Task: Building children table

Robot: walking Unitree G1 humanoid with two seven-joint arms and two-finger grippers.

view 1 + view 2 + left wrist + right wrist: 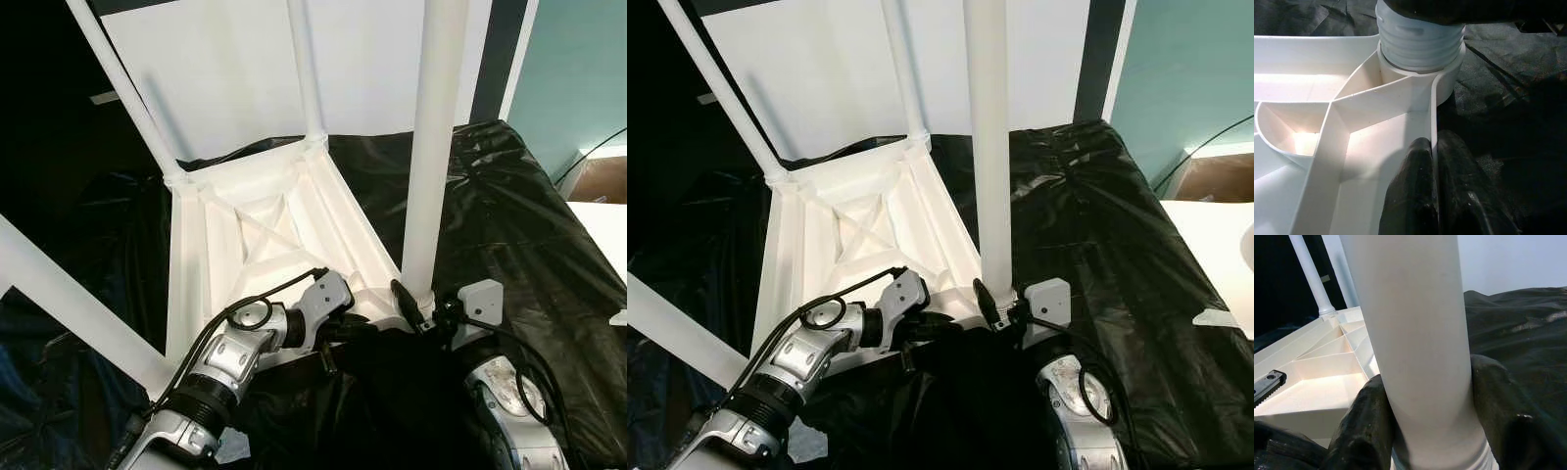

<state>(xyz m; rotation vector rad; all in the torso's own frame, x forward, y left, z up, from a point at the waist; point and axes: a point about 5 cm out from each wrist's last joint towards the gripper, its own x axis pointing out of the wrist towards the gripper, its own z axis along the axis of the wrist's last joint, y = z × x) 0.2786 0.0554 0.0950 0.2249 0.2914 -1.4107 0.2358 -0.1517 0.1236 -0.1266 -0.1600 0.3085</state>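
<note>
White plastic tabletop (255, 235), inverted on a black sheet (519, 225), ribbed underside up, tubular legs in its corner sockets. Nearest leg (431, 147) stands upright, its threaded base in the socket. Right gripper (1425, 431) clamps this leg; left gripper (1435, 196) pinches the tabletop's rim. No legible writing.

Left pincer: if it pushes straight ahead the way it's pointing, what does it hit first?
Probably the corner socket holding the threaded leg. The left pincer is shut on the tabletop's rim, which runs straight to it; depth is unclear.
</note>
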